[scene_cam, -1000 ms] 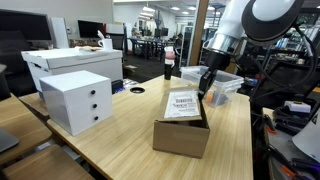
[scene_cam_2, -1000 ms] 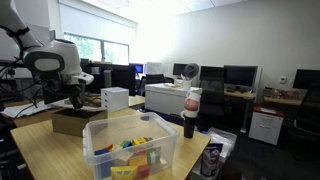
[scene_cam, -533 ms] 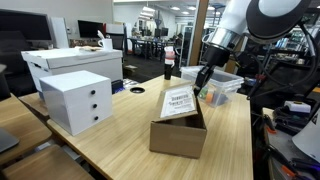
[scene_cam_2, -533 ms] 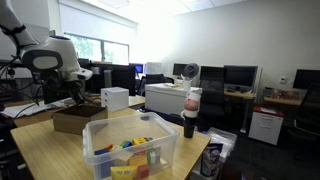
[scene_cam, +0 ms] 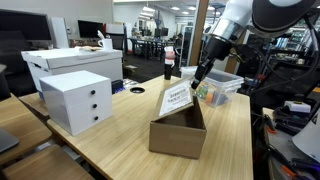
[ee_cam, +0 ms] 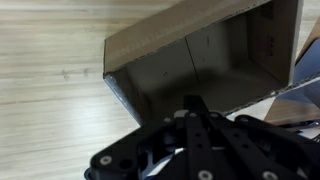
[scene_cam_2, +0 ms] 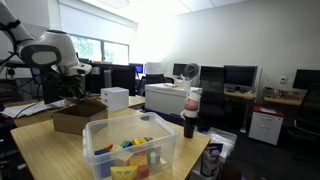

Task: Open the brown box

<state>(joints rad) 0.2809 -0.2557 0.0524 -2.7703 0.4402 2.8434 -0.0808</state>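
The brown box (scene_cam: 180, 138) stands on the wooden table, and also shows in an exterior view (scene_cam_2: 78, 118). Its top flap with the white label (scene_cam: 177, 100) is tilted up, hinged at the left side. My gripper (scene_cam: 198, 82) is at the flap's raised edge, above the box's back, and shows in an exterior view (scene_cam_2: 78, 92) too. In the wrist view the fingers (ee_cam: 193, 103) are pressed together over the open, empty box interior (ee_cam: 200, 60). The flap edge between them is hidden.
A white three-drawer cube (scene_cam: 77, 100) stands beside the box. A clear plastic bin (scene_cam_2: 132, 150) of coloured toys sits behind the gripper (scene_cam: 215, 88). A dark bottle (scene_cam_2: 190, 115) stands by the bin. A large white carton (scene_cam: 70, 62) is at the back.
My gripper has risen and the labelled flap has swung up with it, from lying nearly flat on the box to standing at a steep tilt.
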